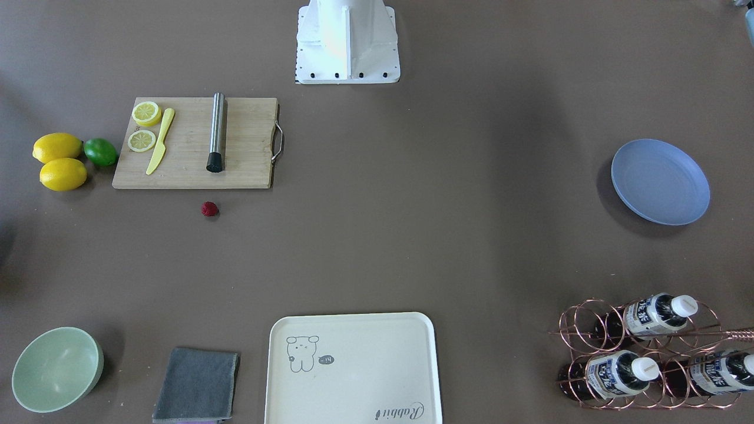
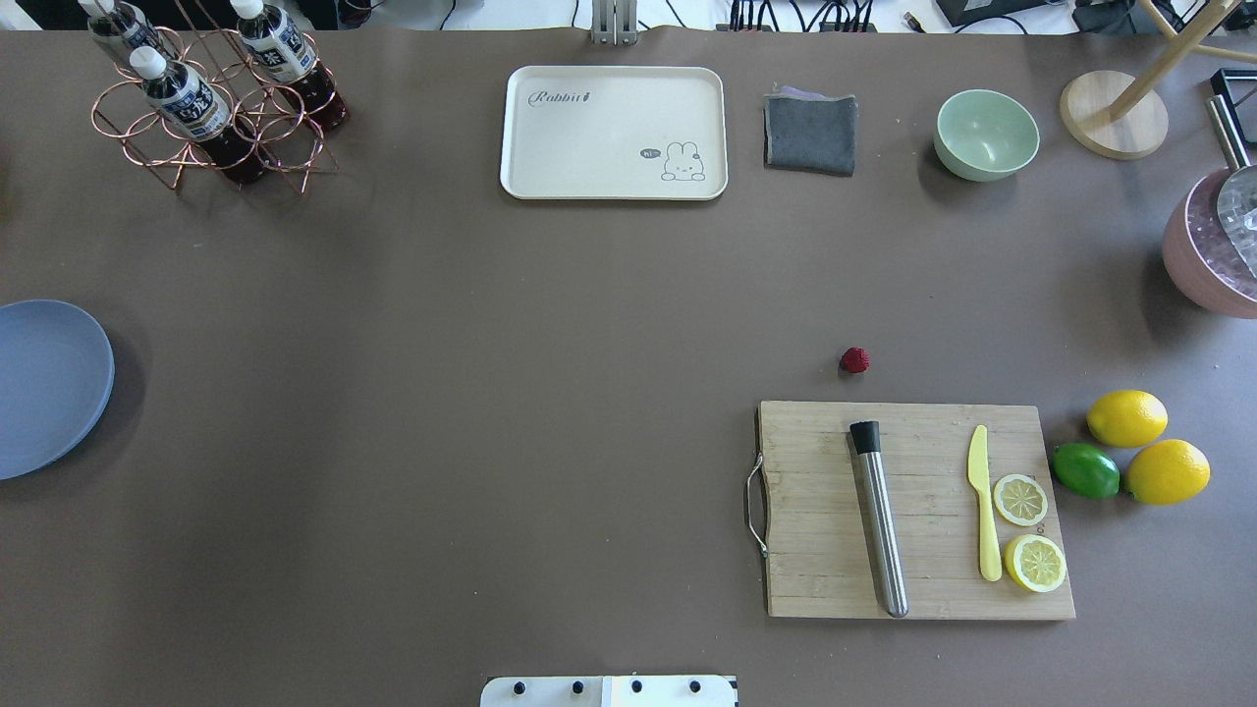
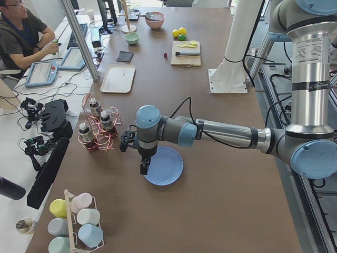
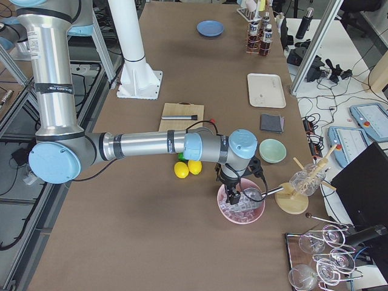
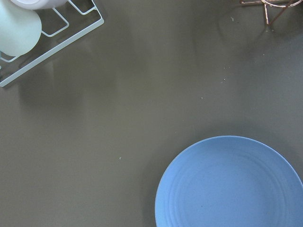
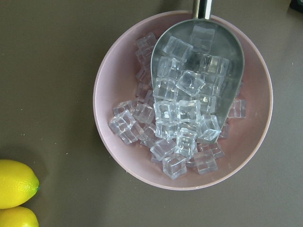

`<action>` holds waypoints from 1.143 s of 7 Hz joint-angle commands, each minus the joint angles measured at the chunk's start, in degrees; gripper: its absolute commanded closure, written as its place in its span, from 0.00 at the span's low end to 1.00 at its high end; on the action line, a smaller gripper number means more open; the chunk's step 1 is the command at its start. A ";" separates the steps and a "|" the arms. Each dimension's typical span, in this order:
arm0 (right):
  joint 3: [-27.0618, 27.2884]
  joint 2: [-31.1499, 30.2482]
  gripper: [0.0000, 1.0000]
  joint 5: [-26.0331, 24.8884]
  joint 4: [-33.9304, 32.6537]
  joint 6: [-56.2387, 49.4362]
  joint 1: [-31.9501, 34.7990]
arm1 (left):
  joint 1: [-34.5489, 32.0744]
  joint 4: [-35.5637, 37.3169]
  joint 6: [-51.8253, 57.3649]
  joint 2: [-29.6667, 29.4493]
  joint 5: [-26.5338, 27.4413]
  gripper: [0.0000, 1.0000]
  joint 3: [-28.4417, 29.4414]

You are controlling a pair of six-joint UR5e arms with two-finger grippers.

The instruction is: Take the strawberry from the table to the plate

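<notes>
The strawberry (image 1: 210, 209) (image 2: 854, 359) (image 3: 165, 54), a tiny dark red berry, lies on the table (image 2: 491, 393) just beyond the cutting board. The blue plate (image 1: 660, 181) (image 2: 44, 388) (image 5: 232, 184) lies far off at the table's left end. Only the side views show the grippers. My left gripper (image 3: 143, 167) hangs over the plate's (image 3: 164, 166) near edge. My right gripper (image 4: 231, 197) hovers above a pink bowl of ice cubes (image 4: 241, 206) (image 6: 184, 99). I cannot tell whether either gripper is open or shut. Neither is near the strawberry.
A wooden cutting board (image 2: 918, 511) holds a steel muddler, a yellow knife and lemon slices, with two lemons (image 2: 1144, 447) and a lime beside it. Along the far edge are a cream tray (image 2: 614, 133), a grey cloth, a green bowl (image 2: 986, 135) and a copper bottle rack (image 2: 211, 98).
</notes>
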 commanded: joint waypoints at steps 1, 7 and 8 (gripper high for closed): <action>-0.02 -0.01 0.00 0.14 0.00 0.01 -0.18 | 0.12 -0.41 -0.17 1.50 -0.70 0.02 -0.96; 0.50 -0.01 0.00 0.23 0.00 1.24 -0.19 | 0.38 -1.29 -0.09 2.04 -1.05 0.02 0.08; 0.50 -0.01 0.00 0.32 0.00 1.24 -0.19 | 0.38 -1.38 0.00 2.04 -1.05 0.02 -0.09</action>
